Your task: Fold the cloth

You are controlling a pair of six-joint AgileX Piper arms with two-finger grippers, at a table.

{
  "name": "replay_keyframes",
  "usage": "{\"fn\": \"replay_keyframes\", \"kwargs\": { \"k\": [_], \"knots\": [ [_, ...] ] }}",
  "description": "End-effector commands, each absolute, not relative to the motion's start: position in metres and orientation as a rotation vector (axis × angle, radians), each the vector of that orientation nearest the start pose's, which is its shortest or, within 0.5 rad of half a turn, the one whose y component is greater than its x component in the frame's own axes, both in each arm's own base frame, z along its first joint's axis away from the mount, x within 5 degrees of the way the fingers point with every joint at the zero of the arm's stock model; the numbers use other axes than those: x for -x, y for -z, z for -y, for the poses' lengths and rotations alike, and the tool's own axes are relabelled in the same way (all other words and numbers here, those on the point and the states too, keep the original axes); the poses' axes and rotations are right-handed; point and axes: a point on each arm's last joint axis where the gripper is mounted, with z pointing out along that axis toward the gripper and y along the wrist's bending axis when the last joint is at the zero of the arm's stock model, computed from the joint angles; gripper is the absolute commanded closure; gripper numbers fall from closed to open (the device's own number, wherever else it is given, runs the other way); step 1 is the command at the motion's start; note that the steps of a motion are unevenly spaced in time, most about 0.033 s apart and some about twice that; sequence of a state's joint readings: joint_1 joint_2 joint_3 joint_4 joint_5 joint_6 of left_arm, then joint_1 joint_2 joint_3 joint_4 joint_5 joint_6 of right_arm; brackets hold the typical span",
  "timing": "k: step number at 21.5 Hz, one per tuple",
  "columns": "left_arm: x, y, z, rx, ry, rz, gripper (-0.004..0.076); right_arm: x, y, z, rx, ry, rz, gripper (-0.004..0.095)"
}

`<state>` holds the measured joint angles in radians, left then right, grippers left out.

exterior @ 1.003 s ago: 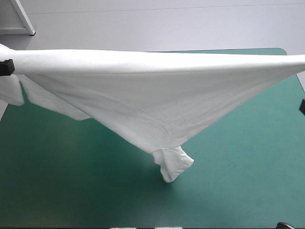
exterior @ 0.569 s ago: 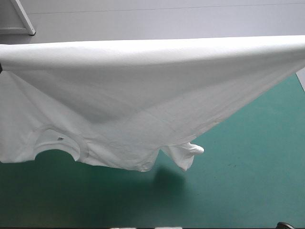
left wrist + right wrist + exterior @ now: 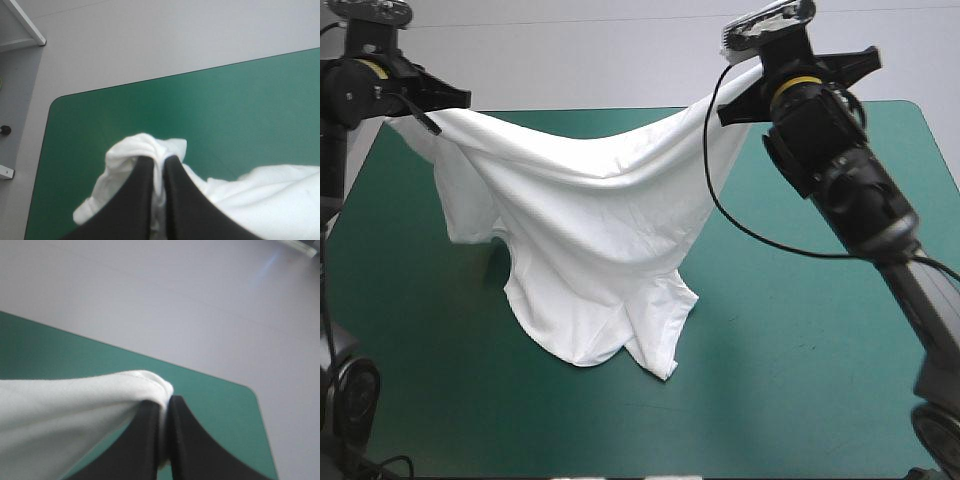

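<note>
The white T-shirt [image 3: 590, 250] hangs in the air over the far half of the desk [image 3: 800, 330], strung between the two claws. Its top edge runs from one claw to the other and sags in a shallow curve at the middle. Below that edge the soft, thin fabric falls in long diagonal creases and narrows toward the bottom. There the lowest folds end in rounded lobes that reach down to the teal-green cover [image 3: 410, 300] near the desk's middle. A shorter flap hangs below the left claw's side.

The left claw [image 3: 159, 165] is pinched almost fully together. A bunched, rumpled knob of fabric is squeezed between its black fingers [image 3: 135, 195] and bulges out past their tips. The right claw [image 3: 165, 402] is likewise nearly closed. A smooth, rolled edge of the T-shirt is caught at its tips, and the sheet stretches away to one side.

The left arm [image 3: 350, 90] stands raised at the desk's far left corner. The right arm [image 3: 850, 190] rises at a slant from the near right, with its wrist high near the far edge.
</note>
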<state>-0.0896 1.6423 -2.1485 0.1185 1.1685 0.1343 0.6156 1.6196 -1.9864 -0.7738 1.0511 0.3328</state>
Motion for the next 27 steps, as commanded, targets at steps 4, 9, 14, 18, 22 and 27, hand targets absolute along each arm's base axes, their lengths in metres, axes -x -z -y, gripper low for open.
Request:
{"fn": "replay_keyframes", "kwargs": {
  "k": [4,9,14,18,22,27],
  "knots": [
    [-0.428,-0.453,0.029,-0.279,-0.203,-2.009,0.0732,-0.403,-0.433,-0.147,0.236,0.264,-1.934,0.0923],
    [-0.503,-0.371,0.038,-0.318,-0.207,-1.960,0.0732,-0.455,-0.373,-0.137,0.138,0.256,-1.992,0.0923],
    [-0.514,-0.341,0.038,-0.280,-0.180,-2.051,0.0595,-0.465,-0.350,-0.138,0.084,0.084,-2.091,0.0515],
    [-0.492,-0.364,0.032,-0.287,-0.237,-2.140,0.0226,-0.444,-0.371,-0.128,0.104,0.163,-2.159,-0.0034],
    [-0.444,-0.412,0.022,-0.252,-0.288,-2.263,0.0165,-0.383,-0.431,-0.128,0.148,0.171,-2.176,0.0036],
    [-0.407,-0.424,0.020,-0.263,-0.263,-2.451,0.0215,-0.315,-0.472,-0.130,0.187,0.020,-2.264,0.0092]
  ]
}}
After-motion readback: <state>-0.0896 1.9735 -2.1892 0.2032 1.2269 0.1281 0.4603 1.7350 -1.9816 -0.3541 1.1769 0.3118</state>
